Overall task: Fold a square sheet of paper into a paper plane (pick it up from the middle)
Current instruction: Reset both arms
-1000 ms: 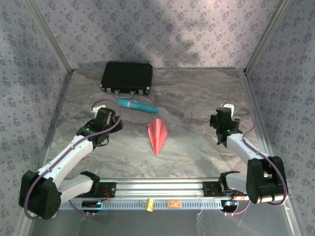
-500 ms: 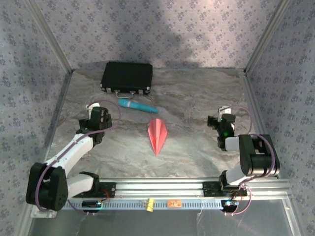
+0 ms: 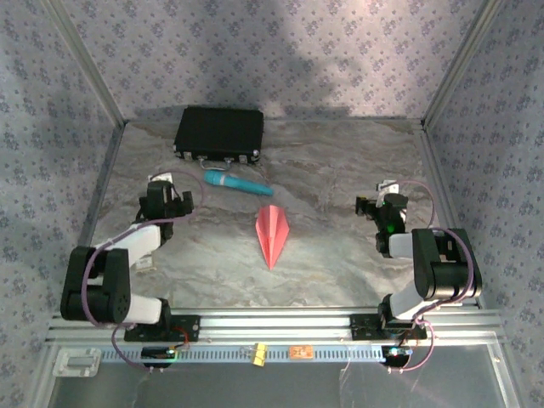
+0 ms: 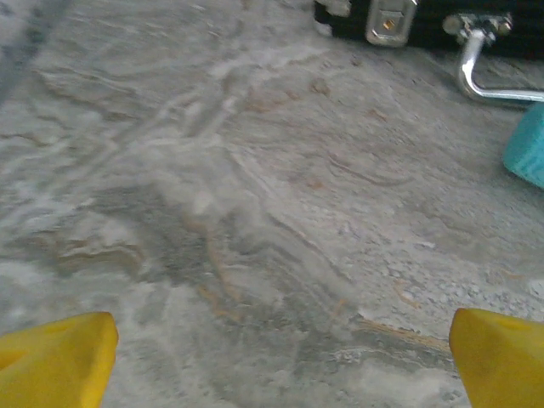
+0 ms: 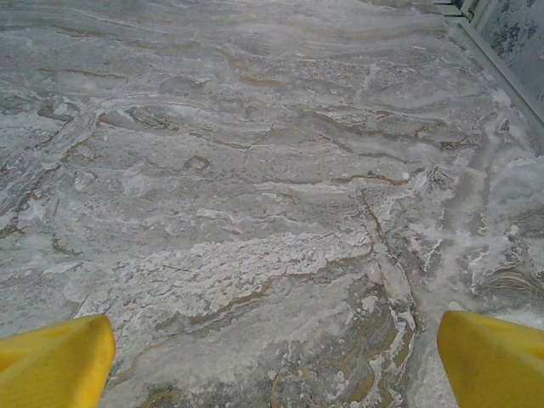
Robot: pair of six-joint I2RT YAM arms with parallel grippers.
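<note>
Left fingers (image 4: 59, 361) and right fingers (image 5: 55, 361) gape, empty; black case (image 4: 425, 13) seemingly latched.

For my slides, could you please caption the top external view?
Pink paper plane lies mid-table between the open left gripper and open right gripper; black case behind.

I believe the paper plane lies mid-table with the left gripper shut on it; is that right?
Not quite: the top view shows the left gripper open and apart from the paper plane, which does lie mid-table.
</note>
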